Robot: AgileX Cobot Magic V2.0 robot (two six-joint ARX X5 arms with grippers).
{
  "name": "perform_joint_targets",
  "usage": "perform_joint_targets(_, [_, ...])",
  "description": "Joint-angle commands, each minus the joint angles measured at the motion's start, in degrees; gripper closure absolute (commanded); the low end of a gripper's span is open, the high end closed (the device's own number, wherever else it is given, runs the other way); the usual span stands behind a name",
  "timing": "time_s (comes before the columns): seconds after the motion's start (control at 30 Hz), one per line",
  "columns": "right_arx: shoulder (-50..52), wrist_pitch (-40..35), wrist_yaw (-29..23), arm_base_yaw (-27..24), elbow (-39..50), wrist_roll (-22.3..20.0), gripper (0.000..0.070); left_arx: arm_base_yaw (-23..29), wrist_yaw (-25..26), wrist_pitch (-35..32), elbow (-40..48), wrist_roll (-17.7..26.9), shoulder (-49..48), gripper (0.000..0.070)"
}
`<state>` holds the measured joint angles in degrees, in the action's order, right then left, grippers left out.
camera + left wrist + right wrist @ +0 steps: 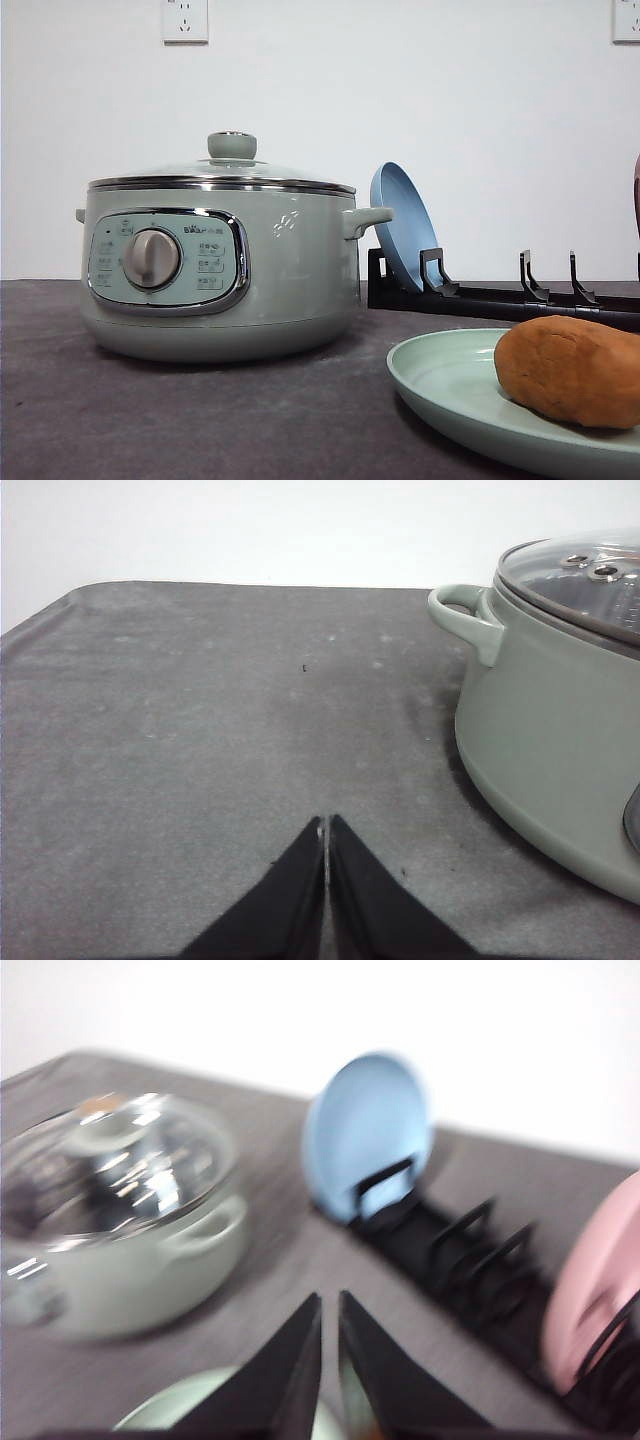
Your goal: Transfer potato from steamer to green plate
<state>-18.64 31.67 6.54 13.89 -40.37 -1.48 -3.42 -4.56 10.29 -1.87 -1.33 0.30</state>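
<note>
Potato already on the green plate — the transfer looks done.

You can see the potato point(568, 370) resting on the green plate point(450, 385) at the near right of the surface point(150, 420), well apart from the steamer point(220, 270), whose glass lid point(225, 172) sits closed on top. Your left gripper point(326, 830) hangs over bare surface beside the steamer with its fingers pressed together, holding nothing. Your right gripper point(330, 1310) is blurred but looks nearly closed and empty, above the plate's rim, facing the blue plate point(368, 1130) in the black rack point(460, 1260). Judging from this, nothing of the task is left — only parking both arms.
</note>
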Motion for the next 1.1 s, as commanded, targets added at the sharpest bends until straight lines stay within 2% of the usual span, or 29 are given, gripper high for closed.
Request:
perform_joint_targets(0.0, [2.95, -9.57, -0.15, -1.79, 7.62, -2.21, 0.0683, 0.02, 0.07, 0.39, 1.18, 0.64, -0.11, 0.0700])
perform_joint_targets(0.13, [9.34, -23.53, -0.19, -6.42, 22.65, -2.18, 0.0684, 0.02, 0.07, 0.39, 1.18, 0.64, -0.11, 0.0700])
perform_joint_targets(0.27, [14.39, -29.86, -0.03, -10.42, 33.21, -2.14, 0.0684, 0.02, 0.07, 0.39, 1.18, 0.64, -0.11, 0.0700])
perform_joint_targets(0.43, [18.50, -29.97, -0.45, -13.55, 39.63, -2.22, 0.0684, 0.02, 0.07, 0.39, 1.18, 0.64, -0.11, 0.0700])
perform_joint_targets(0.73, [18.44, -21.59, -1.64, -14.56, 39.73, -2.01, 0.0684, 0.02, 0.07, 0.41, 1.18, 0.64, -0.11, 0.0700])
perform_joint_targets(1.07, [18.44, -22.11, -2.25, -14.56, 39.73, 0.24, 0.0684, 0.02, 0.07, 0.39, 1.18, 0.64, -0.11, 0.0700])
